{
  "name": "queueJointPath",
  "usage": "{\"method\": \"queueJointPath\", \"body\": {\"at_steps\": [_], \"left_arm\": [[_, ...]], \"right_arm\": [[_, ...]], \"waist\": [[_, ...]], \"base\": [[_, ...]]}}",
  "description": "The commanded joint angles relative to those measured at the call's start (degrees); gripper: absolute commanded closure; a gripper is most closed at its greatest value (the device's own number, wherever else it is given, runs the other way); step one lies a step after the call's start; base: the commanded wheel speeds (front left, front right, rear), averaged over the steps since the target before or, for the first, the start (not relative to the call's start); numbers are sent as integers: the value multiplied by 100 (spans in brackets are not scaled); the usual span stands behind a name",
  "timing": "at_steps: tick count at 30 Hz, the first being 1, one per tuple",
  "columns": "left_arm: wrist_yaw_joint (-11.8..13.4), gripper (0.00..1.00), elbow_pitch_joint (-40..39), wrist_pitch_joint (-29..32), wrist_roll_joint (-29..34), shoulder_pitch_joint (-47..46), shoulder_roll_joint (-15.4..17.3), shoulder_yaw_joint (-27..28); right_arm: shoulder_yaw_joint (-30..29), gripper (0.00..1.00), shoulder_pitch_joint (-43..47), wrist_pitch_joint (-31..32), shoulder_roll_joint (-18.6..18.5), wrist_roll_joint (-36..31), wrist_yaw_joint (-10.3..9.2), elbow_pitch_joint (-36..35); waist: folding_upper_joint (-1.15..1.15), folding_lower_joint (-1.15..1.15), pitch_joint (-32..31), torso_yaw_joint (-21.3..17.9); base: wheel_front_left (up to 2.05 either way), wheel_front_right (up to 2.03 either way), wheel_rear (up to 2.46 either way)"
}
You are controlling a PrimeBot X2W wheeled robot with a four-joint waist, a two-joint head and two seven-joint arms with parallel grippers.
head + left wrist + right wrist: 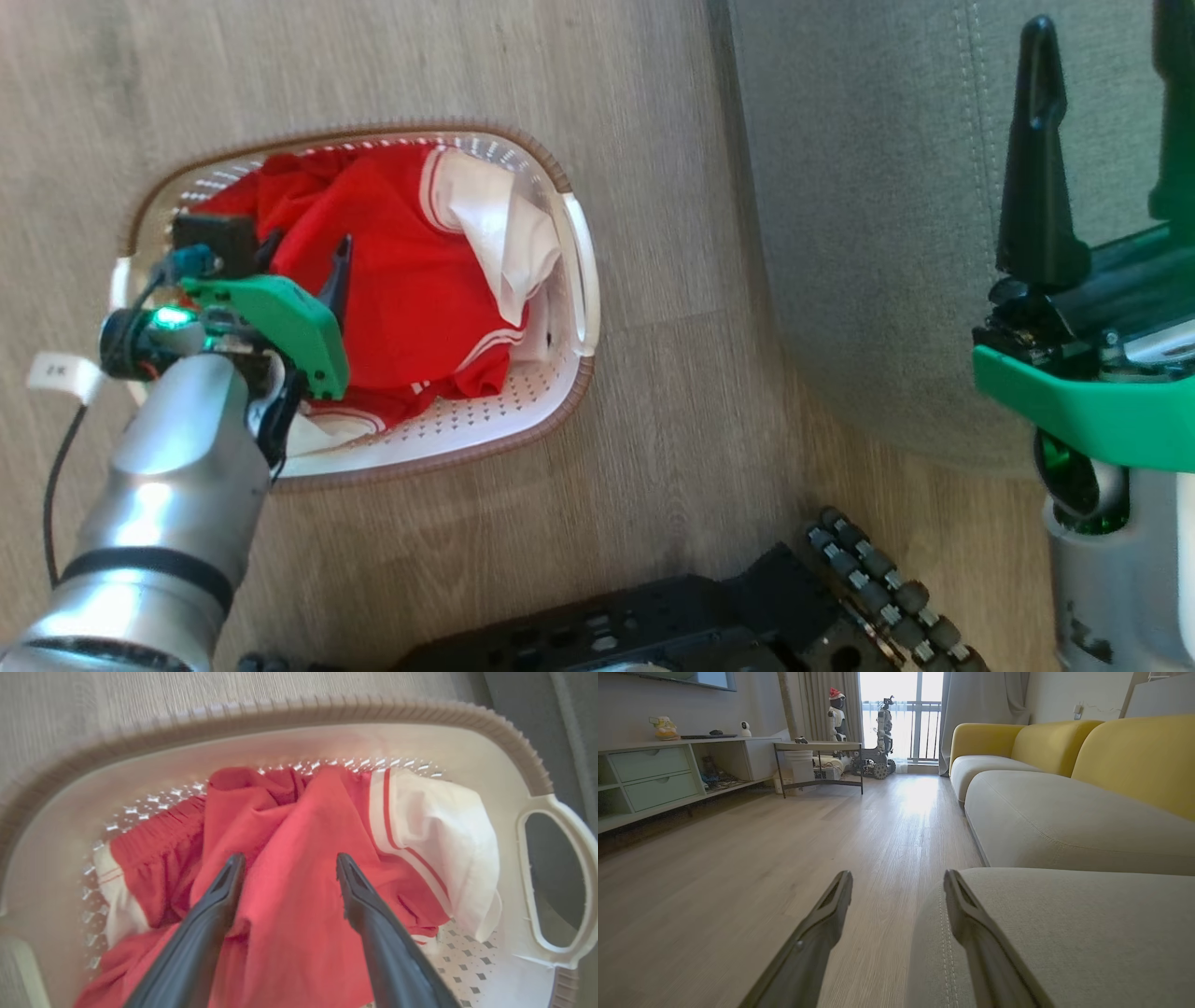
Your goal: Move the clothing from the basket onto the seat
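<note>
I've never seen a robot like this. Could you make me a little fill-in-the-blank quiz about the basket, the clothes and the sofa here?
1. The clothing in the basket is mostly ____ with white panels.
2. The basket stands on the wood-look ____.
3. The left gripper, pointing into the basket, is ____, not shut.
4. In the head view, the seat lies to the basket's ____.
Missing words: red; floor; open; right.
</note>
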Motion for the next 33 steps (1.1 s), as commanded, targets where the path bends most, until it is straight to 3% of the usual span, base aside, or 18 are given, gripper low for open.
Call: {"method": "queueJointPath", "body": {"at_steps": [1, 12, 13, 14, 15, 26, 33], "left_arm": [[-34, 0, -4, 37, -72, -42, 255, 17], [-34, 0, 429, 927, -499, -473, 337, -764], [-34, 27, 420, 974, -566, -482, 343, -828], [-34, 67, 413, 997, -630, -490, 351, -883], [-34, 100, 406, 1009, -692, -494, 356, -935], [-34, 100, 298, 787, -1323, -366, 428, -1454], [-34, 100, 147, 217, -1763, 70, 397, -1682]], "right_arm": [[122, 0, 52, -35, 57, -25, -1, -237], [209, 0, -39, -35, 134, -52, -1, -308], [216, 0, -43, -35, 139, -54, -1, -303], [217, 0, -48, -35, 143, -57, -1, -298], [217, 0, -52, -35, 147, -60, -1, -292], [242, 0, -59, -35, 172, -92, -1, -204], [247, 0, 31, -35, 151, -59, -1, -14]], "waist": [[0, 0, 132, -88], [0, 0, 415, -282], [0, 0, 411, -292], [0, 0, 403, -298], [0, 0, 391, -302], [0, 0, 78, -223], [0, 0, -644, -150]], "base": [[0, 0, 0], [0, 0, 0], [0, 0, 0], [0, 0, 0], [0, 0, 0], [0, 0, 0], [0, 0, 0]]}}
